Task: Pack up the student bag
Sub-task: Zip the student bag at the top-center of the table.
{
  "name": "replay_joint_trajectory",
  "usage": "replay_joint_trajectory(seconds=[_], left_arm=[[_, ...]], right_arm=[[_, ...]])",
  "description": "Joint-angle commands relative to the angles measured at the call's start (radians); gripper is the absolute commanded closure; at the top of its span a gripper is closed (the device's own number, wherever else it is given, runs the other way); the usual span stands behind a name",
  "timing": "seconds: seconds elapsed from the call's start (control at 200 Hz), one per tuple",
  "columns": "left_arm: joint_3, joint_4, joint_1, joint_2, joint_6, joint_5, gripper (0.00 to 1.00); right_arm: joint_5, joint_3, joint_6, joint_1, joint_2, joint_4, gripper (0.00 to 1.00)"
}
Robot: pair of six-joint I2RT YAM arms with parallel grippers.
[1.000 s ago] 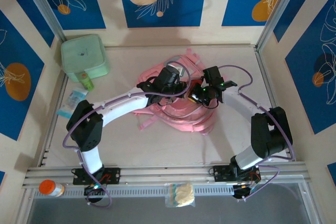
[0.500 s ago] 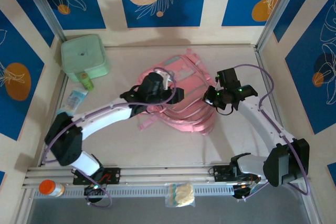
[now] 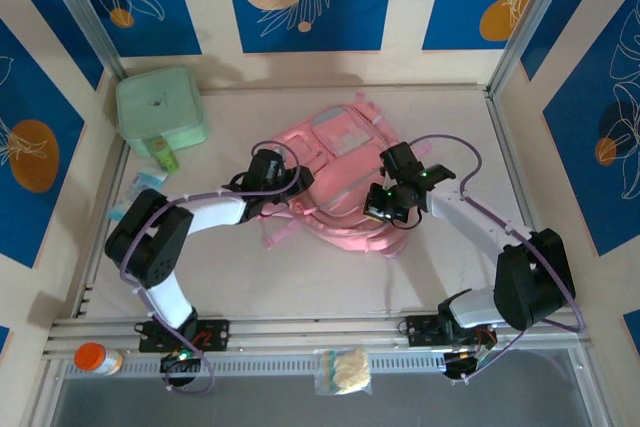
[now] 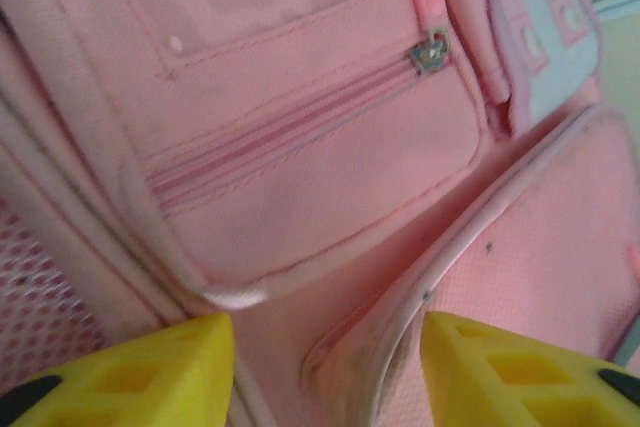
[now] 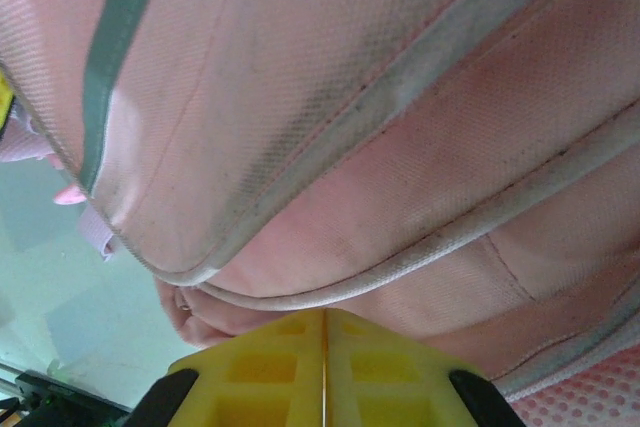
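Observation:
The student bag [image 3: 340, 152] is a pink backpack lying on the table's middle, its front pockets facing up. My left gripper [image 3: 290, 180] is at its left edge. In the left wrist view that gripper [image 4: 325, 372] is open, its yellow fingertips [image 4: 140, 372] standing to either side of a piped seam, below a zipped pocket with a metal zip pull [image 4: 430, 50]. My right gripper [image 3: 378, 209] is at the bag's lower right edge. In the right wrist view it [image 5: 324, 372] is shut with nothing between its fingers, tips close against the bag's piped seams [image 5: 400, 257].
A mint-green square case [image 3: 160, 107] stands at the back left, with a small green bottle [image 3: 165, 155] and a blue packet [image 3: 140, 189] in front of it. An orange-capped bottle [image 3: 97, 358] and a clear snack bag [image 3: 345, 370] lie at the front rail.
The bag, bunched up between both grippers a second ago, now lies flatter. My left gripper opened and drew back left. My right gripper swung out right, then returned to the bag's edge.

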Motion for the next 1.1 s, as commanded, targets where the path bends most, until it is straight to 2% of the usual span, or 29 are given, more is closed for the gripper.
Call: replay_joint_trajectory(seconds=[0.0,0.225,0.385,0.615,0.725,0.83,0.975,1.095], left_arm=[[0.01,0.195,0.0,0.05,-0.082,0.081,0.53],[0.015,0.153,-0.027,0.046,-0.067,0.084,0.57],[0.026,0.052,-0.058,0.018,-0.016,0.068,0.51],[0.065,-0.01,-0.081,0.03,0.01,0.052,0.5],[0.094,0.045,-0.08,0.065,0.004,0.06,0.57],[0.153,-0.007,-0.082,0.084,0.026,0.054,0.63],[0.164,-0.007,-0.084,0.077,0.03,0.035,0.78],[0.15,-0.002,-0.084,0.061,0.024,0.021,0.97]], right_arm=[[-0.022,-0.015,0.006,-0.01,0.02,0.024,0.92],[-0.025,-0.028,-0.004,-0.031,0.037,0.047,0.92],[-0.034,-0.033,-0.006,-0.069,0.041,0.057,0.92],[-0.038,-0.023,-0.018,-0.09,0.054,0.062,0.92],[-0.038,-0.025,-0.017,-0.097,0.065,0.068,0.93],[-0.036,-0.025,-0.024,-0.109,0.068,0.076,0.93],[-0.037,-0.004,-0.039,-0.139,0.088,0.078,0.93],[-0.028,0.027,-0.056,-0.154,0.109,0.077,0.93]])
